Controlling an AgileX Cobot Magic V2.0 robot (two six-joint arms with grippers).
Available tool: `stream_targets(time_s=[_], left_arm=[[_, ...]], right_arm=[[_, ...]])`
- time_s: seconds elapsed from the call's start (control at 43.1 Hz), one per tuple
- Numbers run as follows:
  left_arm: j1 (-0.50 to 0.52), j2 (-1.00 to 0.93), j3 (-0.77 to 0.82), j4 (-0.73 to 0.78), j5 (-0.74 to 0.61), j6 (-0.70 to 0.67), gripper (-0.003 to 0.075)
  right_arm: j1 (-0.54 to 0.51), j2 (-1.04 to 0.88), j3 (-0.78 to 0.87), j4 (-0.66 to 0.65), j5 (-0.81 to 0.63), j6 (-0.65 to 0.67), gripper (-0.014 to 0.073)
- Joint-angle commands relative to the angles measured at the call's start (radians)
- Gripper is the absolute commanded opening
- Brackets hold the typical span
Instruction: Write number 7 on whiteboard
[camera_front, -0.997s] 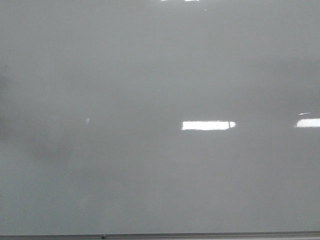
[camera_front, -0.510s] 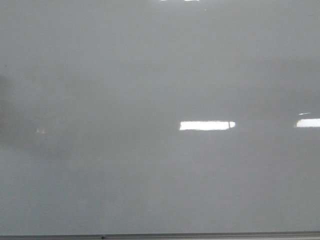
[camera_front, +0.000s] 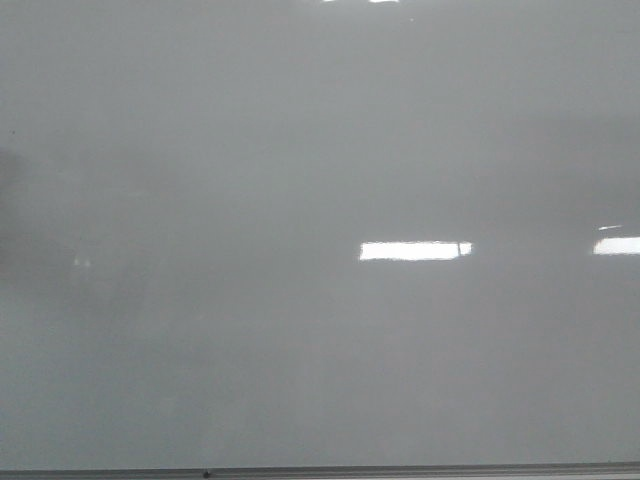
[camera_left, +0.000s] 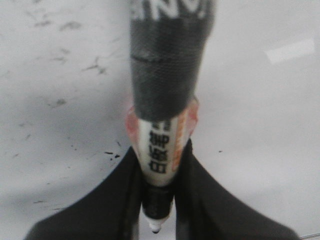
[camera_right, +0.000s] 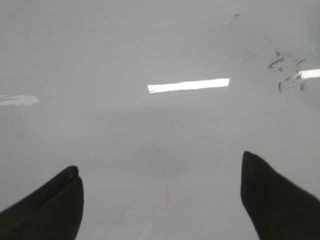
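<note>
- Gripping a marker (camera_left: 161, 150), the left hand (camera_left: 156, 200) has its two dark fingers (camera_left: 117, 200) pressed against the barrel from either side; the pale barrel carries black printed characters and an orange band, and a dark wrap with white lettering covers its upper part.
- The marker's small whitish tip (camera_left: 155, 227) pokes out between the fingers, close to the whiteboard (camera_left: 260, 140); whether it touches cannot be told.
- The right hand (camera_right: 160, 200) is spread wide, its two dark fingertips (camera_right: 50, 205) well apart with nothing between them, only bare board behind.
- Around the marker, the board shows small dark specks and faint smudges (camera_left: 95, 65).
- In the right wrist view, a patch of thin dark scribbled marks (camera_right: 287, 67) sits on the board far from the fingers, beside a bright light reflection (camera_right: 188, 85).
- In the front view the whiteboard (camera_front: 300, 150) fills the picture, glossy grey, with its thin frame edge (camera_front: 400, 470) along the bottom and a white reflection (camera_front: 414, 250) right of centre.
- No number 7 can be made out on the board in any view.
</note>
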Motion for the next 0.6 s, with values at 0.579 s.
stream_targets(time_s=[0.579], left_arm=[[-0.057,-0.301,-0.199,-0.578,0.634,0.374,-0.002]], right_arm=[[0.002,0.033,-0.051,0.022,-0.051,-0.004,0.0654]])
